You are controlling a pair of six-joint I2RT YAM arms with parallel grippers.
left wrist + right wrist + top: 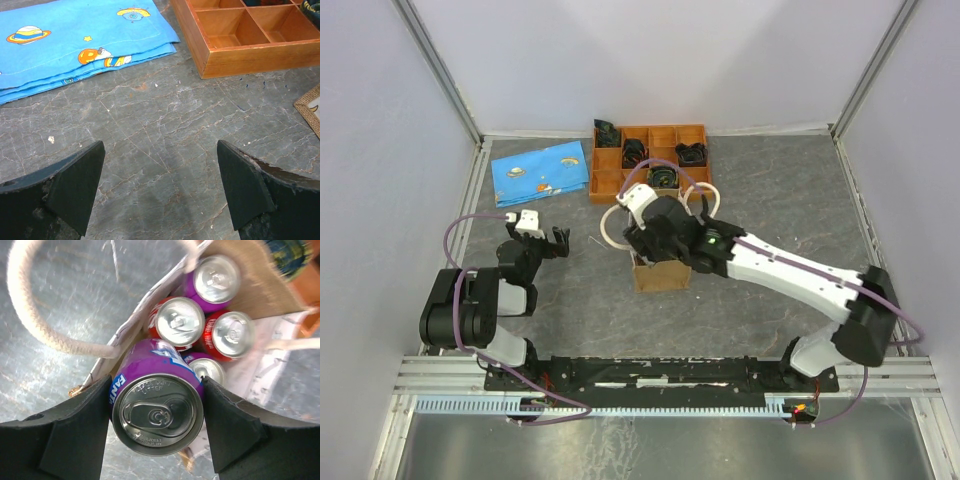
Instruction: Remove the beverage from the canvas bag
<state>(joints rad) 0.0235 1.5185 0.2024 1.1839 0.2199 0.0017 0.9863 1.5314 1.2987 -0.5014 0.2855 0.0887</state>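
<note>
Four other cans (177, 322) are crowding the purple can (157, 412) at the mouth of the canvas bag (661, 274); a rope handle (70, 346) is looping just beside it. Open counter (595, 295) is lying left of the bag.

The top external camera sat above and behind the arm bases. It looked down and forward over the whole table (770, 210), from far enough off to take in both arms.

The left wrist camera sat low and near the tabletop. It looked forward and downward past the left gripper (160, 150) toward the blue cloth (75, 40) and the orange tray (250, 62). Both of these also showed at the far side of the overhead view.

The right wrist camera pointed almost straight down from very near, past the right gripper (156, 385) into the open canvas bag (260, 285). A purple can (157, 412) filled its lower middle. The overhead view shared that bag, seen from farther off.
</note>
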